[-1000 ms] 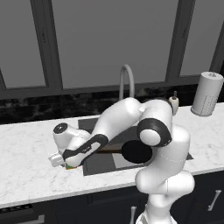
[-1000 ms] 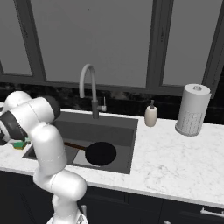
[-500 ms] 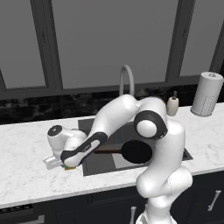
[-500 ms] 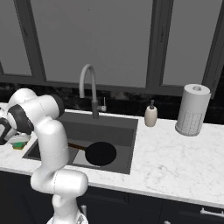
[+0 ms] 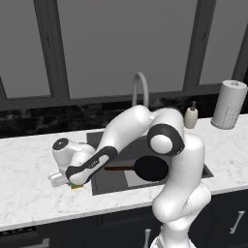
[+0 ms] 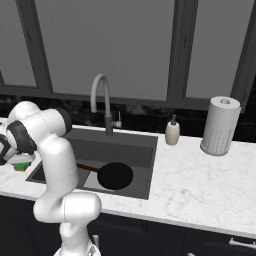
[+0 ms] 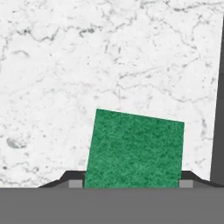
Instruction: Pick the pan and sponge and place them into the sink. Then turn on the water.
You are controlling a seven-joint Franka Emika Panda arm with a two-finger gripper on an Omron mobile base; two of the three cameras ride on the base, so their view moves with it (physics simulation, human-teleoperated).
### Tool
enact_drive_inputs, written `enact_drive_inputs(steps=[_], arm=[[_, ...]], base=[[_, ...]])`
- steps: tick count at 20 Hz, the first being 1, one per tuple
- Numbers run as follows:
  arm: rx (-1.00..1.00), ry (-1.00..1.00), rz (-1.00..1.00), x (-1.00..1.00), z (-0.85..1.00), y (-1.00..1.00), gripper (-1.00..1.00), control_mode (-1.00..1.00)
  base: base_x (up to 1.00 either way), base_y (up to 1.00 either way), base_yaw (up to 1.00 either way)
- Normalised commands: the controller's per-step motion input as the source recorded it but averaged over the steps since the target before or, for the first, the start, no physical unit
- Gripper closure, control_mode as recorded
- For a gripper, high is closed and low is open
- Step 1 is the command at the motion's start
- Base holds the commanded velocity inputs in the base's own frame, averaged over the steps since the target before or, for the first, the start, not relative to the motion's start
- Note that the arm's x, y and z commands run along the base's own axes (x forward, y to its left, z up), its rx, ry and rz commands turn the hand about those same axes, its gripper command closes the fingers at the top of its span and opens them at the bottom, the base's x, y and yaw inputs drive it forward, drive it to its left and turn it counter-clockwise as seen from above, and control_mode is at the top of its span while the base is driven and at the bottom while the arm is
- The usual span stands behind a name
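The sponge [image 7: 134, 148] is seen green side up on the white marble counter [image 7: 87, 65], just left of the sink [image 5: 104, 179], with the gripper [image 5: 62, 178] lowered over it — fingers spread to either side. The pan [image 6: 114, 175] is lying in the sink basin.

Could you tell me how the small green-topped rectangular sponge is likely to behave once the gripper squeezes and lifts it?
The green-topped sponge probably compresses. Small and flat on the white marble counter, it looks light and unlikely to roll.
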Motion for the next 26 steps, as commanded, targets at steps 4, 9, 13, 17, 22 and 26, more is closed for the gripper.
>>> enact_drive_inputs(steps=[4,9,13,17,22,26], arm=[[0.00,0.00,-0.06,-0.33,-1.00,-0.17,1.00,-1.00],[0.03,-0.06,-0.06,-0.34,-1.00,-0.28,1.00,-1.00],[0.07,-0.25,-0.05,-0.42,-0.67,-0.27,1.00,-1.00],[0.07,-0.35,-0.11,-0.43,0.41,-0.48,1.00,-1.00],[0.12,-0.22,-0.17,-0.27,0.89,-0.77,1.00,-1.00],[0.26,-0.01,-0.15,-0.20,1.00,-0.84,1.00,-1.00]], base=[[0.00,0.00,0.00],[0.00,0.00,0.00],[0.00,0.00,0.00],[0.00,0.00,0.00],[0.00,0.00,0.00],[0.00,0.00,0.00]])
